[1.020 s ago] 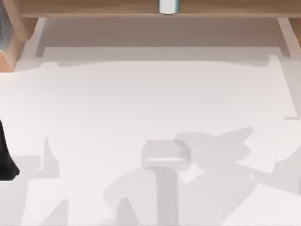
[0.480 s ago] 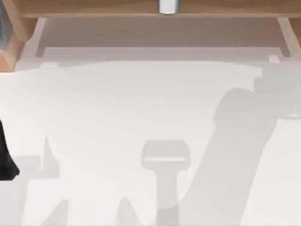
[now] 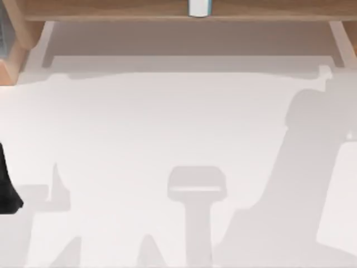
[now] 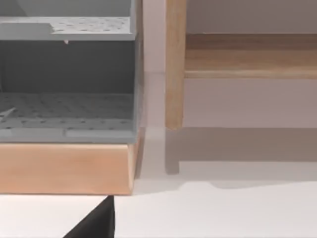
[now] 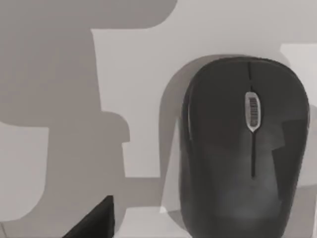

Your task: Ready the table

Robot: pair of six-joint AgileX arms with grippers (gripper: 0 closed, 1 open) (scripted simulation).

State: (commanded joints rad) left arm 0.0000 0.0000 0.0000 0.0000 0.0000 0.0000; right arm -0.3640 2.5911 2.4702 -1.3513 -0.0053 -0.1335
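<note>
Plainly, little of the readying looks done. Nearest the right wrist camera, a black mouse lies flat on the white bench, its grey scroll wheel on top. It is not gripped or lifted. The right gripper, seen as a dark wedge at the frame's edge, hangs above the bench just beside the mouse. I cannot tell how its jaws stand. How far the mouse sits from the wooden shelf frame is also unclear, though it is probably well out in front of it.

From above, the bench in front of the shelf frame carries the arms' shadows and no objects. Setting things out there seems still to come, with the mouse a likely first item.

The left arm is parked at the bench's left edge, well in front of the shelf frame. The left gripper points at the frame's left end, and its jaws cannot be judged either. At that end, grey perforated trays sit stacked just outside the frame.

Farthest back, a small white cylinder with a teal edge stands on the shelf frame near its middle.

No brand, label or legible writing appears on the mouse, the trays or the cylinder.
</note>
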